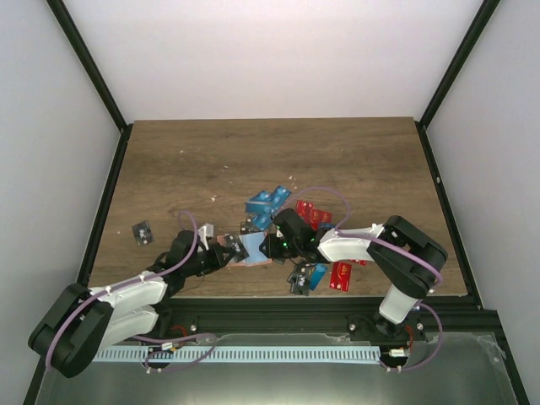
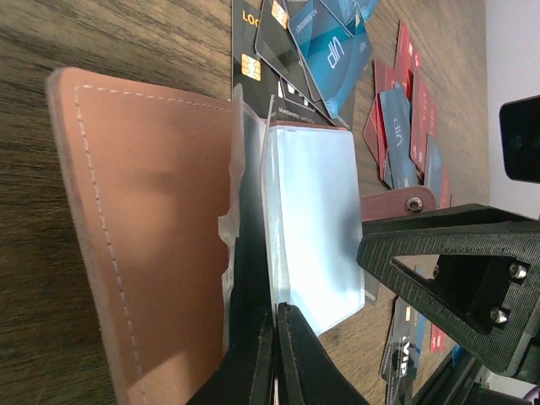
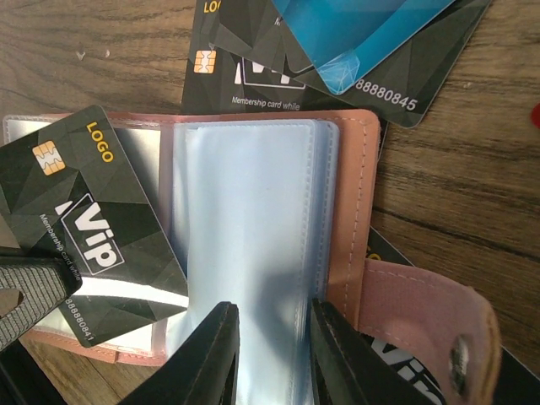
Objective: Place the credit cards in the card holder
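Note:
The tan-pink card holder (image 1: 245,252) lies open near the table's front edge between both grippers. Its cover (image 2: 143,236) and clear sleeves (image 3: 253,211) show close up. My left gripper (image 2: 278,319) is shut on a black VIP credit card (image 3: 93,228), which lies slanted over the holder's left sleeve. My right gripper (image 3: 272,309) stands partly open, its fingertips resting on the sleeve stack with nothing pinched between them. More credit cards lie around: blue ones (image 1: 266,202), red ones (image 1: 314,213) and black ones (image 3: 278,76).
The holder's snap strap (image 3: 422,329) sticks up at its right. More cards sit at the front edge, red (image 1: 342,274) and black and blue (image 1: 302,278). One black card (image 1: 142,232) lies alone at the left. A black frame rail borders the table.

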You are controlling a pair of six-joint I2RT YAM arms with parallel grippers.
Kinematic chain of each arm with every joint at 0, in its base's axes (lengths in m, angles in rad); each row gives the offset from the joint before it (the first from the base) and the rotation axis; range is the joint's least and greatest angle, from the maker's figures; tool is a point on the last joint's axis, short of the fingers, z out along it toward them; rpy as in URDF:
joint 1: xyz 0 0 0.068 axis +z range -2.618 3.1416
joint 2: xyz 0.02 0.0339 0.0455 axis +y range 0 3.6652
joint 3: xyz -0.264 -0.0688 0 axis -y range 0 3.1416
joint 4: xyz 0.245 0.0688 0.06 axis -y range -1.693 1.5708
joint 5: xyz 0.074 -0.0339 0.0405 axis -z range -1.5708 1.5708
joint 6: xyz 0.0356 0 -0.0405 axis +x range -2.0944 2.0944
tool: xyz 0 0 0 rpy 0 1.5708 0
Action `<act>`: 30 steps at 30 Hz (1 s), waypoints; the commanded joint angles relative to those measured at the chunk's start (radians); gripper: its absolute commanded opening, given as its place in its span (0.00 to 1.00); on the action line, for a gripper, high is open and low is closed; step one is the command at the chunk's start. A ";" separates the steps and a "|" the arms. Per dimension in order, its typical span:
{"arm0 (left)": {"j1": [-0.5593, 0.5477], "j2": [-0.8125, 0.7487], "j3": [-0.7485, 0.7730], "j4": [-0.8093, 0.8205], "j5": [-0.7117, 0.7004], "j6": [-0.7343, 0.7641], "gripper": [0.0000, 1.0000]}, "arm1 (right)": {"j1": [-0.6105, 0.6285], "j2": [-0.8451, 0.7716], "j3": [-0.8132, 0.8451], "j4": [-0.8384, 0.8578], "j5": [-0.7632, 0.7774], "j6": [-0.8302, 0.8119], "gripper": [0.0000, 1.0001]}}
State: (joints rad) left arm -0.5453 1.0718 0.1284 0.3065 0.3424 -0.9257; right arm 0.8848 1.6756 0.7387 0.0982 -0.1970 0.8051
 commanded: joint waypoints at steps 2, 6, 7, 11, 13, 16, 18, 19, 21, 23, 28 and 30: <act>-0.002 0.023 -0.027 0.039 0.050 -0.026 0.04 | -0.003 0.025 -0.004 0.005 -0.007 0.008 0.26; 0.001 0.043 -0.027 0.072 0.070 -0.031 0.04 | -0.004 0.024 -0.007 0.006 -0.007 0.011 0.26; 0.002 0.049 -0.028 0.083 0.077 -0.034 0.04 | -0.004 0.024 -0.007 0.005 -0.006 0.010 0.26; 0.004 0.062 -0.030 0.114 0.101 -0.047 0.04 | -0.003 0.021 -0.008 0.004 -0.007 0.012 0.26; 0.005 0.055 -0.030 0.113 0.103 -0.048 0.04 | -0.004 0.021 -0.008 0.002 -0.006 0.012 0.25; 0.007 0.031 -0.031 0.102 0.103 -0.051 0.04 | -0.004 0.022 -0.006 0.003 -0.006 0.012 0.25; 0.007 0.010 -0.030 0.089 0.098 -0.053 0.04 | -0.004 0.022 -0.006 0.002 -0.007 0.012 0.25; 0.008 -0.001 -0.030 0.082 0.097 -0.054 0.04 | -0.004 0.022 -0.007 0.001 -0.007 0.012 0.25; 0.010 -0.020 -0.027 0.065 0.092 -0.053 0.04 | -0.004 0.022 -0.005 0.001 -0.006 0.012 0.25; 0.012 -0.037 -0.024 0.038 0.079 -0.047 0.04 | -0.004 0.022 -0.003 0.000 -0.006 0.012 0.25; 0.013 -0.045 -0.020 0.012 0.064 -0.036 0.04 | -0.004 0.028 0.003 -0.003 -0.007 0.011 0.25; 0.014 -0.030 -0.021 0.013 0.067 -0.036 0.04 | -0.004 0.029 0.003 -0.002 -0.007 0.011 0.25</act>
State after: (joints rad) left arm -0.5365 1.0332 0.1120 0.3363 0.4118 -0.9703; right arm 0.8848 1.6772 0.7372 0.0994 -0.1982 0.8089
